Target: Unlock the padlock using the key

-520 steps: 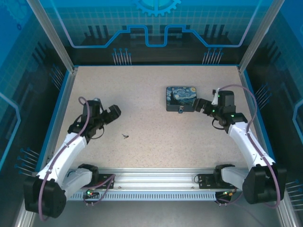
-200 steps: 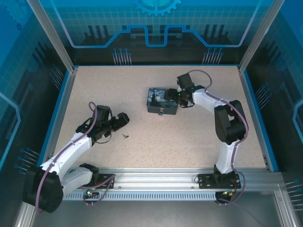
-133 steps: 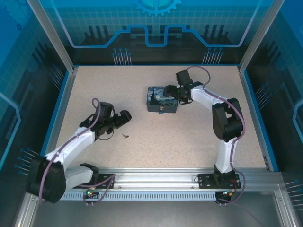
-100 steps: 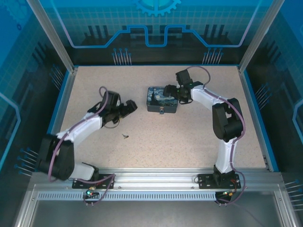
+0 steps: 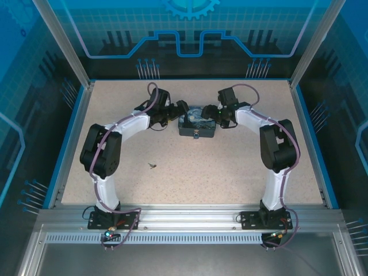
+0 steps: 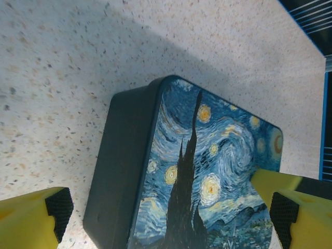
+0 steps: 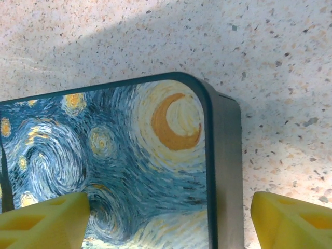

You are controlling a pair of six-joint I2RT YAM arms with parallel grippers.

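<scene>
The dark blue starry-night box [image 5: 198, 122] lies at the back middle of the table. A tiny padlock [image 5: 196, 137] hangs at its near side. The small dark key [image 5: 152, 165] lies alone on the table, nearer and to the left. My left gripper [image 5: 180, 109] is open at the box's left end; in the left wrist view it [image 6: 166, 220] straddles the box [image 6: 207, 171], one finger off its side, the other over the lid. My right gripper [image 5: 214, 112] is open at the right end, its fingers [image 7: 293, 220] either side of the box's edge [image 7: 224, 171].
Blue rails [image 5: 75, 138] and panelled walls enclose the speckled table [image 5: 230, 172]. Both arms arch inward from their bases at the near rail [image 5: 184, 215], meeting at the box.
The left arm swung from beside the key up and right to the box's left end. The right gripper stayed at the box's right end. Earlier, the box slid left.
</scene>
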